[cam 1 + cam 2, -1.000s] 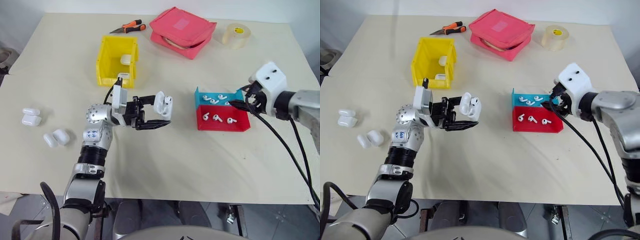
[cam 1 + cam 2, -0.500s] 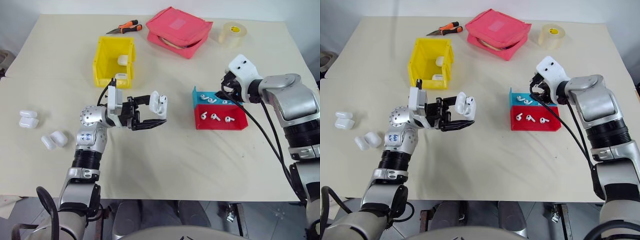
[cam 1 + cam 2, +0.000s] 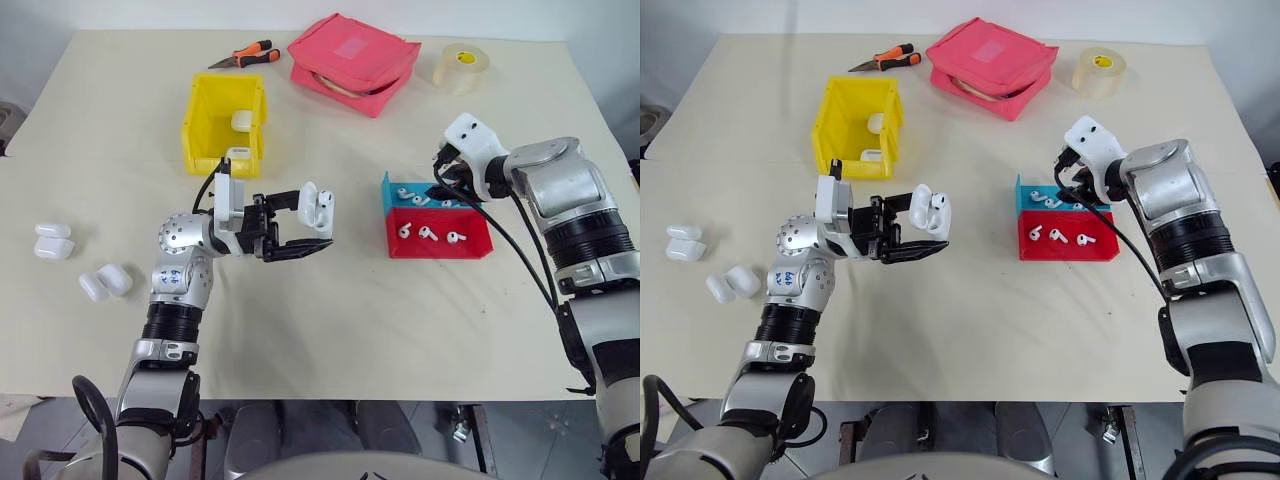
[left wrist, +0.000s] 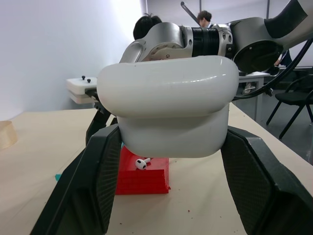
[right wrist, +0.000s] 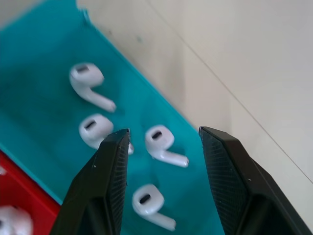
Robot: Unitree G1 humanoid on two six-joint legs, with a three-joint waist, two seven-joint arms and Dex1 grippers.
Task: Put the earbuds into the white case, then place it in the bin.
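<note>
My left gripper [image 3: 306, 226] is shut on the white case [image 3: 318, 209], held above the table with its lid flipped open. In the left wrist view the case [image 4: 166, 105] sits between both fingers [image 4: 93, 181]. My right gripper [image 3: 444, 181] hangs open just over the teal tray [image 3: 393, 187]. In the right wrist view its tips [image 5: 164, 134] stand on either side of one of several earbuds [image 5: 165, 147] lying in that tray [image 5: 39, 103]. More earbuds [image 3: 427, 233] lie in the red tray [image 3: 472, 247]. The yellow bin [image 3: 205, 125] stands at the back left with two cases [image 3: 246, 120] in it.
Loose white cases lie at the left, one pair [image 3: 52, 241] and another pair [image 3: 105, 283]. A pink pouch [image 3: 352, 62], a tape roll [image 3: 458, 68] and orange-handled pliers [image 3: 243, 57] sit along the far edge.
My right arm has swung in from the right, and its gripper has come down over the teal tray. The left gripper has kept still with the case.
</note>
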